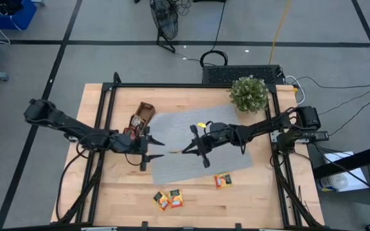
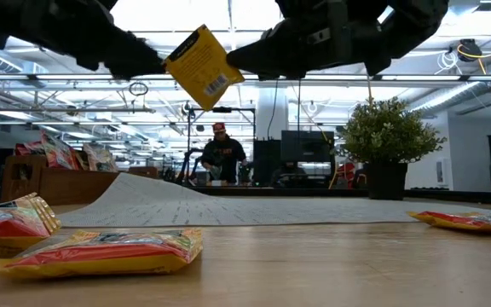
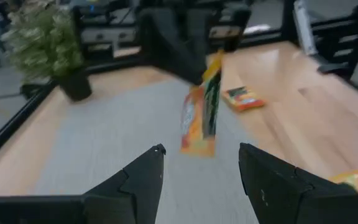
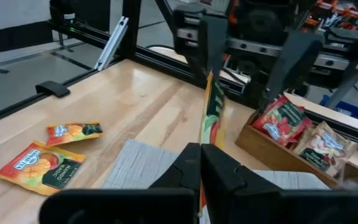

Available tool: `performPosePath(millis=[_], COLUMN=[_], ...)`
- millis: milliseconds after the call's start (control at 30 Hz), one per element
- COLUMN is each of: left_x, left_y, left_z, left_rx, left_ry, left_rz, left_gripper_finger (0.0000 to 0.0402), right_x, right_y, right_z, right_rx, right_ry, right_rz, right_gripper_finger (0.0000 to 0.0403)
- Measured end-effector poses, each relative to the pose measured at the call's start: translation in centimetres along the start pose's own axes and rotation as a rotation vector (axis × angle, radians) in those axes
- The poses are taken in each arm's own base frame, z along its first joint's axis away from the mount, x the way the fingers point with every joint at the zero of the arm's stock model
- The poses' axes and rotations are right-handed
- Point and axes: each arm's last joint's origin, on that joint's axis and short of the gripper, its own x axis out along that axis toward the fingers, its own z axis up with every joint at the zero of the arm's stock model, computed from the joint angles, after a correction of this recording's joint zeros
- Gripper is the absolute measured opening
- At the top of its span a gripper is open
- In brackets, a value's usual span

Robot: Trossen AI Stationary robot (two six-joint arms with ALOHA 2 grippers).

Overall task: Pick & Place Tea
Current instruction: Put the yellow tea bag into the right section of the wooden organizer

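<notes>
High view: Both dark arms reach toward each other over the grey woven mat (image 1: pixel 201 144) on the wooden table (image 1: pixel 262 199). The left gripper (image 1: pixel 154 148) has its fingers spread wide. The right gripper (image 1: pixel 190 142) faces it, pinching a small yellow tea sachet (image 1: pixel 202 124). A wooden tray (image 1: pixel 141 118) lies at the mat's far left corner, and a potted plant (image 1: pixel 248 93) at its far right. One loose sachet (image 1: pixel 223 180) lies just off the mat's near edge, and two more (image 1: pixel 169 199) lie together nearer the front.

Low view: The yellow sachet (image 2: pixel 203 66) hangs tilted in mid-air, well above the mat. Orange and red sachets (image 2: pixel 101 250) lie flat in front. A person (image 2: pixel 222 153) stands far behind.

Left wrist view: The left gripper's fingers (image 3: pixel 143 177) are wide apart and empty, with the held sachet (image 3: pixel 202 109) ahead of them.

Right wrist view: The right gripper (image 4: pixel 201 155) is closed tight on the sachet's edge.
</notes>
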Motion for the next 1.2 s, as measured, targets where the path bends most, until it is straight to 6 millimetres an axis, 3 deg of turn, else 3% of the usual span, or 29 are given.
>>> performPosePath(millis=[300, 467, 767, 900, 1033, 1200], left_x=[1.1, 2.1, 3.6, 3.6, 3.3, 1.9], left_y=[0.7, 1.4, 1.2, 1.2, 1.2, 1.7], left_z=[0.1, -0.2, 0.7, 0.6, 1.0, 1.8], left_rx=[-0.008, -0.060, 0.009, 0.032, 0.098, 0.119], left_ry=[-0.058, -0.037, -0.046, -0.036, -0.068, -0.062], left_rz=[0.036, -0.033, -0.057, -0.060, -0.098, -0.023], left_gripper_finger=[0.0209, 0.0209, 0.0200, 0.0138, 0.0025, 0.0006], right_x=[0.0, 0.0, 0.0, 0.0, 0.0, 0.0], right_y=[0.0, 0.0, 0.0, 0.0, 0.0, 0.0], right_z=[0.1, 0.1, 0.1, 0.1, 0.0, 0.1], right_rx=[-0.002, -0.002, -0.002, -0.003, -0.003, 0.050], right_ry=[-0.005, -0.007, -0.004, -0.004, -0.001, -0.003], right_rz=[-0.002, -0.003, -0.004, -0.004, -0.003, -0.004], right_gripper_finger=[0.0000, 0.0000, 0.0000, 0.0000, 0.0000, 0.0000])
